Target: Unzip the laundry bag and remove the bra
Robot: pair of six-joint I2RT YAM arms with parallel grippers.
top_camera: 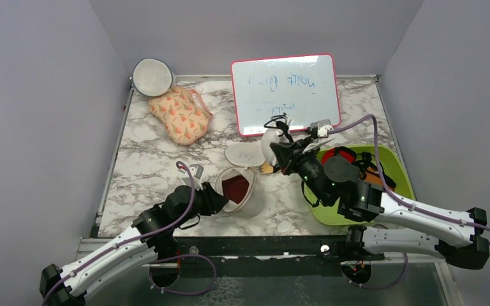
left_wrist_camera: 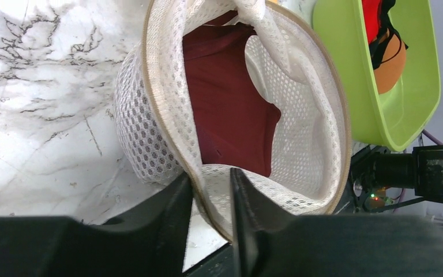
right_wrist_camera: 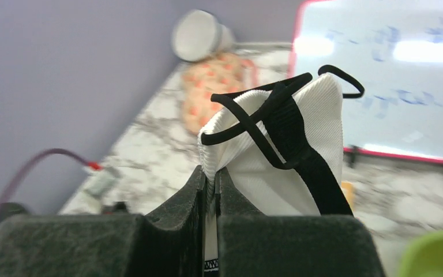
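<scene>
Treat laundry bag (top_camera: 239, 191), unzipped on table (top_camera: 147, 166), as soft, light mesh; take by corded rim, straddled by slightly spread left end effector (left_wrist_camera: 210, 176). Mind limp bra (right_wrist_camera: 323, 121), pinched in pressed-together right end effector (right_wrist_camera: 215, 173).

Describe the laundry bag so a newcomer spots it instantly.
On the marble table, look toward the near edge, just ahead of the left pincer. The laundry bag is the round white mesh pouch lying open, dark red fabric showing inside, unlike the peach floral pouch farther back.
</scene>
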